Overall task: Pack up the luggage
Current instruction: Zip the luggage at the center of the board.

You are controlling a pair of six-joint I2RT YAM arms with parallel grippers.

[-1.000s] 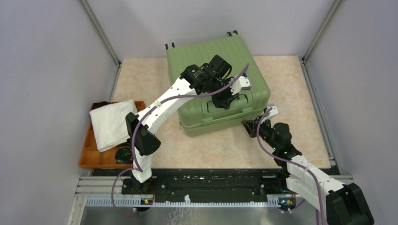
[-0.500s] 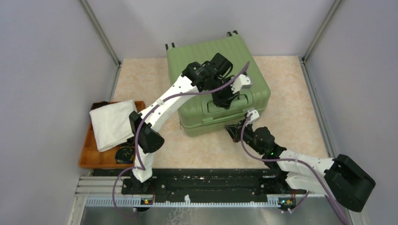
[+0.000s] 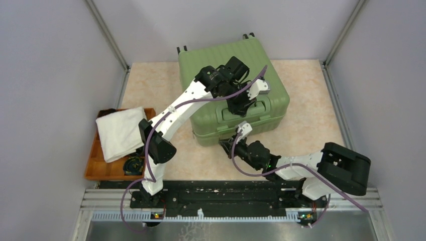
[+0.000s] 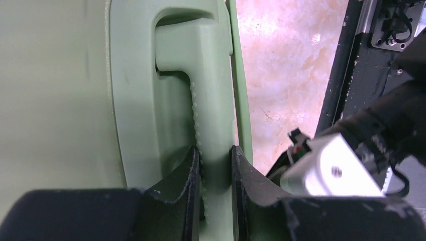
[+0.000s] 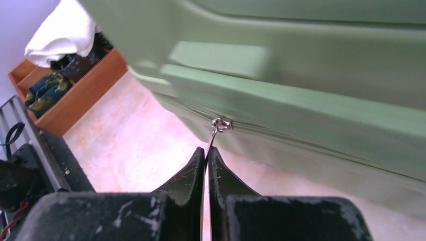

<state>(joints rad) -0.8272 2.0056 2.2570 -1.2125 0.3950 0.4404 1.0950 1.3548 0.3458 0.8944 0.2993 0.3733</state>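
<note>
The luggage [image 3: 221, 60] lies flat and shut on the table, a light-green ribbed hard shell. My left gripper [image 3: 241, 108] reaches over its lid and is shut on the green side handle [image 4: 213, 100], one finger on each side of the bar, as the left wrist view shows [image 4: 215, 150]. My right gripper [image 3: 226, 144] sits low at the luggage's near edge, close to its front left corner. In the right wrist view it [image 5: 206, 149] is shut on the thin metal zipper pull [image 5: 216, 131], which hangs from the seam of the luggage [image 5: 301, 65].
An orange-brown tray [image 3: 95, 168] stands at the table's left edge with a folded white towel [image 3: 119, 131] and dark items in it; the tray [image 5: 85, 98] also shows in the right wrist view. Grey walls enclose the table. The black base rail [image 3: 216, 193] runs along the near edge.
My right arm has swept left along the luggage's near edge, from the front right corner toward the front left, still pinching the zipper pull. The left gripper has stayed on the handle.
</note>
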